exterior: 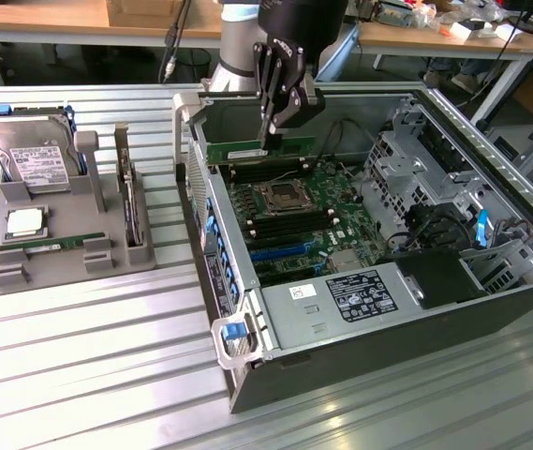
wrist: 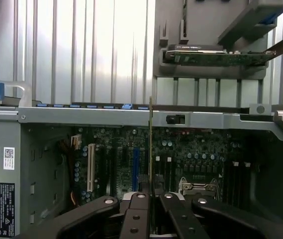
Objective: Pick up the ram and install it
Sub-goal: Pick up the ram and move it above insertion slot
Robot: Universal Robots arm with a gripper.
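Observation:
My gripper (exterior: 268, 141) hangs over the far side of the open computer case (exterior: 491, 309) and is shut on the ram (exterior: 261, 150), a long green stick with a pale label. The stick is held level on its long edge, just above the motherboard (exterior: 294, 225) and its memory slots beside the processor socket (exterior: 280, 197). In the wrist view the ram (wrist: 151, 144) appears edge-on as a thin line rising from between my black fingers (wrist: 136, 209), with the motherboard (wrist: 196, 149) behind it. A second ram stick (exterior: 46, 246) lies in the grey holder (exterior: 4, 281) at the exterior view's left.
The grey holder also carries a hard drive (exterior: 30, 155), a square silver processor (exterior: 24, 222) and an upright card (exterior: 127, 202). Case walls, a drive cage (exterior: 407, 159) and cables (exterior: 425, 225) surround the motherboard. Ribbed metal table (exterior: 88, 375) runs around the case.

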